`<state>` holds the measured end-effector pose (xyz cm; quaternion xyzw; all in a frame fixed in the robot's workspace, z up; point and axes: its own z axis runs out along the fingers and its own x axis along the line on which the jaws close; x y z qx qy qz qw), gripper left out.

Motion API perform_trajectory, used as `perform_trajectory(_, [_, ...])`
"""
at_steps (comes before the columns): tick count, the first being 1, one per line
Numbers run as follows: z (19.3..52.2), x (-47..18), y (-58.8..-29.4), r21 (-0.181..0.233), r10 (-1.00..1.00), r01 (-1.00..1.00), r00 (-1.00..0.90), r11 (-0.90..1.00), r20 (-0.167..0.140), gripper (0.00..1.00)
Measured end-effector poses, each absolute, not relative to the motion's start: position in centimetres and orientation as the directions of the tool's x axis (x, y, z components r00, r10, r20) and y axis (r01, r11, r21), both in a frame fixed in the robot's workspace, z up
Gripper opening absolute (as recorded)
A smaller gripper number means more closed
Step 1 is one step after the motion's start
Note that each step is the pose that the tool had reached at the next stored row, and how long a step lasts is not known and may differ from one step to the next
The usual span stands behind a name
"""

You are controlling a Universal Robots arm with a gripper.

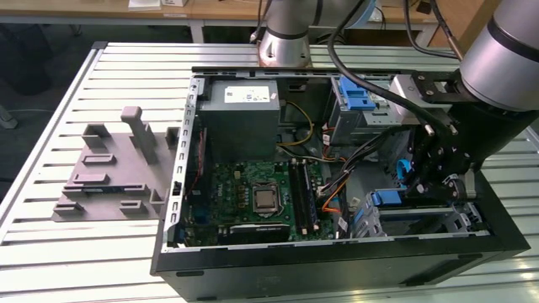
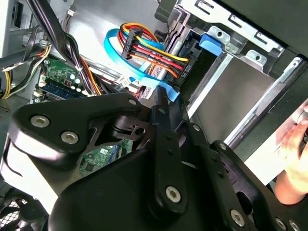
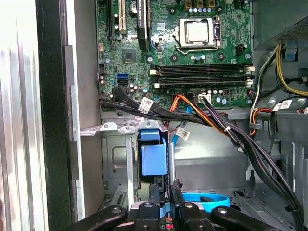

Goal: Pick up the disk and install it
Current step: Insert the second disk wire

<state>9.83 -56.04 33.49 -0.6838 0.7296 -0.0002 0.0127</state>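
Observation:
The disk stands on edge in the metal drive cage at the case's front corner. Its blue bracket faces the motherboard, and a thin silver edge runs back between my fingers. In the exterior view the blue bracket of the disk shows low in the bay on that view's right. My gripper reaches down into the bay from behind the disk, its black fingers part open around that edge. The same gripper hangs under the arm's wrist inside the case. Most of the disk's body is hidden by the cage.
Black, orange and blue cables cross just beyond the bay, near the motherboard. The grey power supply box sits at the back. A second blue latch is on the upper cage. A grey fixture lies outside the case. A person's hand is beside the case.

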Motion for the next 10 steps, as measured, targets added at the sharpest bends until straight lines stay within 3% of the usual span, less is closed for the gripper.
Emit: perform_trajectory(10, [33.86, 9.83, -56.03, -0.018, -0.998, -0.998, -0.065, 0.065, -0.018, 0.23])
